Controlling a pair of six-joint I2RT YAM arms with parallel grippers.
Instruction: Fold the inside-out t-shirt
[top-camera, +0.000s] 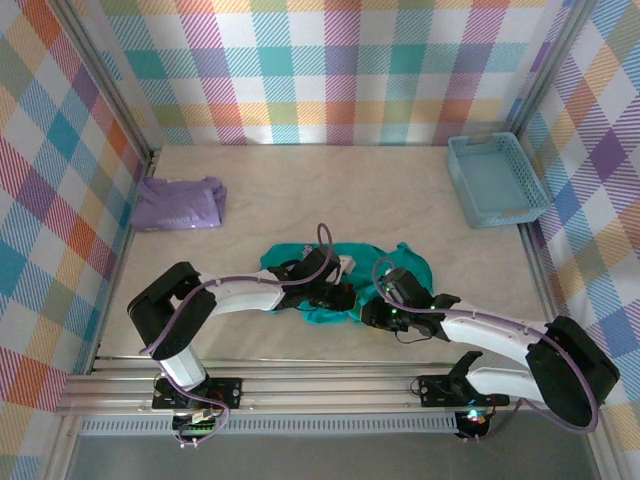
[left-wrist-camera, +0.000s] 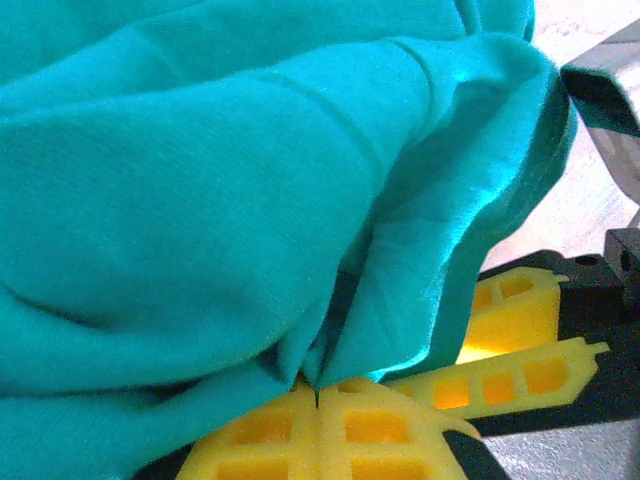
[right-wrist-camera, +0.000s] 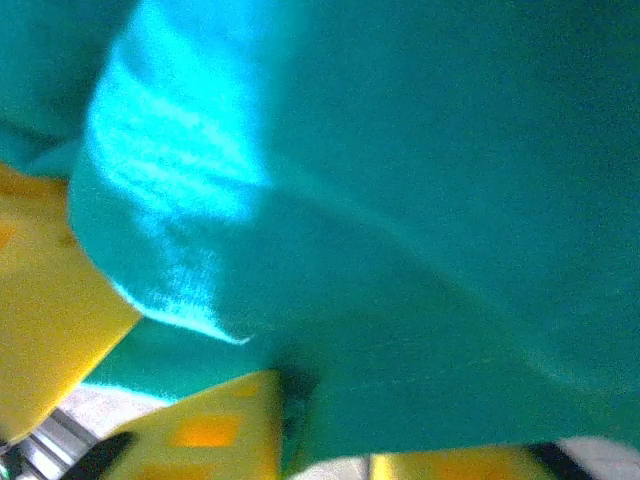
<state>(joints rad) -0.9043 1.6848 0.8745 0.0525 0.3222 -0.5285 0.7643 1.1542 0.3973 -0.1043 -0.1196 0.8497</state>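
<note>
My left gripper (top-camera: 345, 297) is closed tight: in my left wrist view the two yellow fingers (left-wrist-camera: 270, 440) meet tip to tip, with a fold of the t-shirt (top-camera: 405, 262) nipped in the seam between them. The teal cloth billows up from that pinch and drapes over the fingers, its hemmed edge curving down on the right side.

My right gripper (top-camera: 368, 312) sits just beside the left one, at the near edge of the bunched shirt. From my right wrist the picture is blurred. Yellow fingers (right-wrist-camera: 40, 310) show at the left and along the bottom, and teal cloth lies across and between them, but I cannot tell whether they are clamped on it or merely pushed into it. My left wrist camera also catches those right fingers (left-wrist-camera: 515, 300) close by, touching or almost touching the hanging cloth.

The shirt lies crumpled in the middle of the table (top-camera: 330, 190), nearer my bases than the back wall, with both my arms reaching in from either side and meeting over its front edge.

There is bare table all round the heap, widest behind it. A lavender garment (top-camera: 180, 203) lies well apart at the far left, close against the left wall. A light blue basket (top-camera: 495, 180) stands well apart at the far right corner. The metal rails (top-camera: 320, 385) run along the near edge.
</note>
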